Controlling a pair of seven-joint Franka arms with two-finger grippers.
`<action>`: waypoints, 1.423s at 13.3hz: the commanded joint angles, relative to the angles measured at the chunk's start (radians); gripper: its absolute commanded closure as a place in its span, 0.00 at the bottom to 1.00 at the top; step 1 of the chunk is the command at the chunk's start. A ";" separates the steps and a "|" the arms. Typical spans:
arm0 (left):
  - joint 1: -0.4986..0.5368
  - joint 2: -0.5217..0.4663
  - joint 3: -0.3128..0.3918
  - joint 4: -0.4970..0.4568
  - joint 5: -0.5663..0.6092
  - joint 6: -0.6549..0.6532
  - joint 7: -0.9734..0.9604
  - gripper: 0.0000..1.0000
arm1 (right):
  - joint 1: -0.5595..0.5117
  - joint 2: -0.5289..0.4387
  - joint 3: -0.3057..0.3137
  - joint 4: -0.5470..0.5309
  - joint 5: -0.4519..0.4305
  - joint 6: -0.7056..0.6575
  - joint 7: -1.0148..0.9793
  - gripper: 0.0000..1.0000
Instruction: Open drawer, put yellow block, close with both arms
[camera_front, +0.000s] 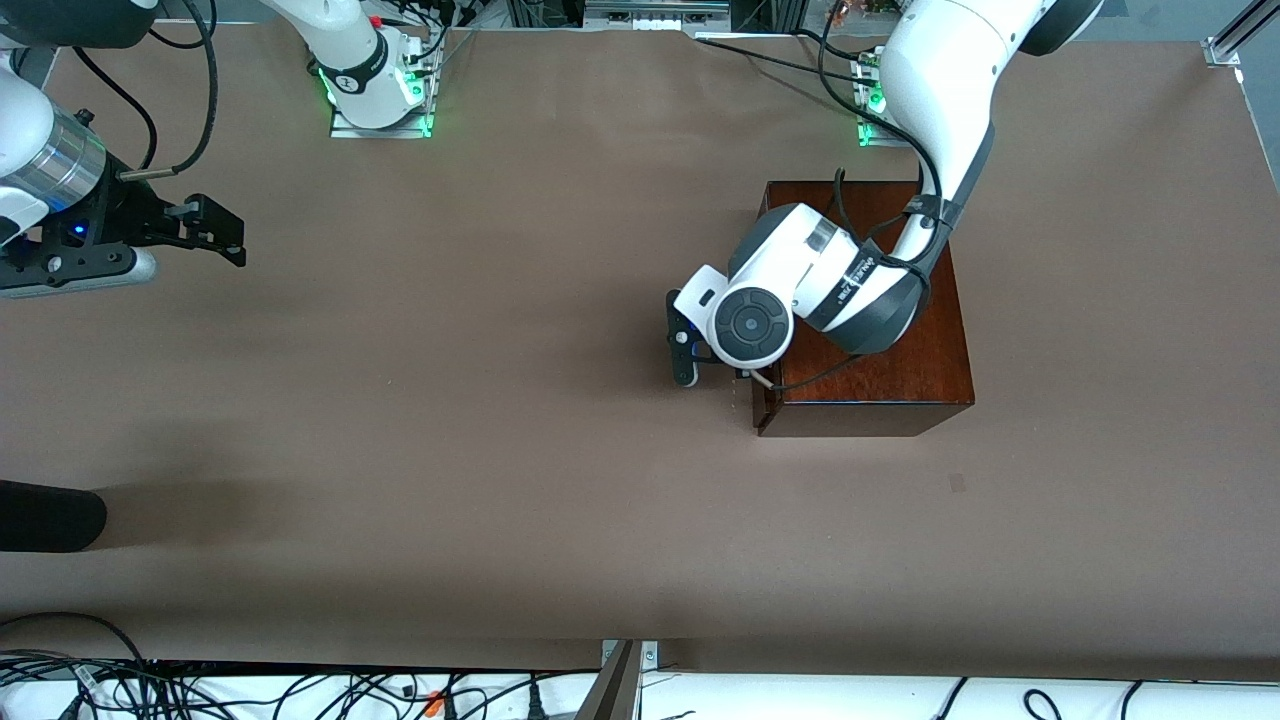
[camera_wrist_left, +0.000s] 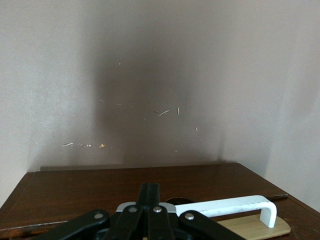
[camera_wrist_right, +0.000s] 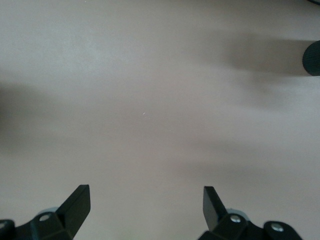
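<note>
Brown tabletop (camera_front: 500, 450), wide and mostly bare. Mahogany box (camera_front: 900, 370) sits toward the left arm's end, closer to the edge where the arm bases stand than to the edge by the front camera.

Left arm (camera_front: 940, 90) reaches down from its base over the box, wrist bent across the box top. Left tool (camera_front: 740, 372) is at the box face that looks toward the right arm's end, at the white handle. Its fingers are closed; the wrist body covers them in the front view, but the left wrist view shows them, along with the black linkage (camera_wrist_left: 147, 220).

Drawer (camera_wrist_left: 150, 187): the left wrist view shows the box's dark top, with the white handle (camera_wrist_left: 235, 206) right against the tool's linkage. A strip of pale wood (camera_wrist_left: 260, 227) shows next to the handle. How far the drawer is out cannot be judged.

Right arm (camera_front: 40, 160) waits near the tabletop's right-arm end. Right tool (camera_front: 215, 232) hangs over bare tabletop, fingers (camera_wrist_right: 75, 205) spread wide, nothing between them.

Yellow block: not seen in any view.

A black rounded object (camera_front: 45, 515) juts in at the right arm's end of the tabletop, nearer the front camera.
</note>
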 joint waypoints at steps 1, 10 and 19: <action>0.010 -0.030 0.019 -0.006 0.027 -0.026 0.009 0.13 | -0.010 0.004 0.006 0.018 0.001 -0.015 0.003 0.00; 0.056 -0.282 0.096 0.003 0.033 -0.141 -0.352 0.00 | -0.010 0.008 0.006 0.018 0.001 -0.015 -0.001 0.00; 0.293 -0.474 0.207 -0.032 0.020 -0.135 -0.755 0.00 | -0.010 0.008 0.006 0.018 0.001 -0.015 0.002 0.00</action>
